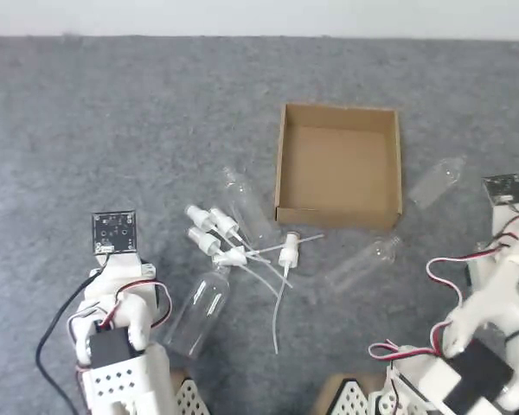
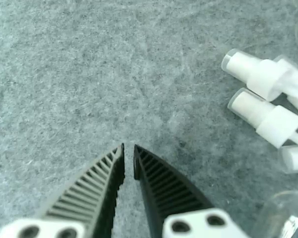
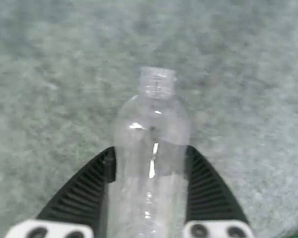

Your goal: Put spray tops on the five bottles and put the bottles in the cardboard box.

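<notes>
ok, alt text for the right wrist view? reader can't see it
A clear bottle with a bare threaded neck and no spray top sits between the two black ribbed fingers of the right gripper, neck pointing away from the camera. Behind it is plain grey carpet.

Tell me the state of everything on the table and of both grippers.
box: open, empty
spray tops: five, loose, off the bottles
four bottles: lying down, uncapped
fifth bottle: uncapped, lying under right gripper
left gripper: shut, empty
right gripper: opening over fifth bottle
</notes>
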Controlling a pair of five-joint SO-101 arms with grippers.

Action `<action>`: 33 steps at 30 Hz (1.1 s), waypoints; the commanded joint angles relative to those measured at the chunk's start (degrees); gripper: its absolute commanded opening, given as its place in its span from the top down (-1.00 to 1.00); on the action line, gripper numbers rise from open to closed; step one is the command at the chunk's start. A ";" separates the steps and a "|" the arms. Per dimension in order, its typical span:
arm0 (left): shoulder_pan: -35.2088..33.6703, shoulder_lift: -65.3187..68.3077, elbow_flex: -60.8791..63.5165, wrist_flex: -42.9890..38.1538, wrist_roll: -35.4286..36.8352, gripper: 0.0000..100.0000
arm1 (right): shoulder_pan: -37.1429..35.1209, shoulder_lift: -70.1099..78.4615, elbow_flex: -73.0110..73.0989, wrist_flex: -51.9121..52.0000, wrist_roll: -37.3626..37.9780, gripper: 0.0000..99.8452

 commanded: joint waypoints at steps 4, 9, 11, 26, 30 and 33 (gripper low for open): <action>0.18 -0.97 -0.31 0.26 0.35 0.95 | -4.00 -4.09 -0.88 2.51 -1.23 0.51; 0.18 -0.97 -0.31 0.26 0.35 0.95 | -5.23 -2.59 -4.13 2.51 -1.32 0.54; 0.18 -0.97 -0.31 0.26 0.35 0.95 | -6.02 -0.48 -6.15 2.86 -2.55 0.54; 0.18 -0.97 -0.31 0.26 0.35 0.95 | -4.09 8.13 -8.79 2.33 -4.57 0.55; 0.18 -0.97 -0.31 0.26 0.35 0.95 | -4.09 8.13 -7.38 2.33 -4.57 0.75; 0.18 -0.97 -0.31 0.26 0.35 0.95 | -4.09 8.13 -6.24 2.33 -4.57 0.86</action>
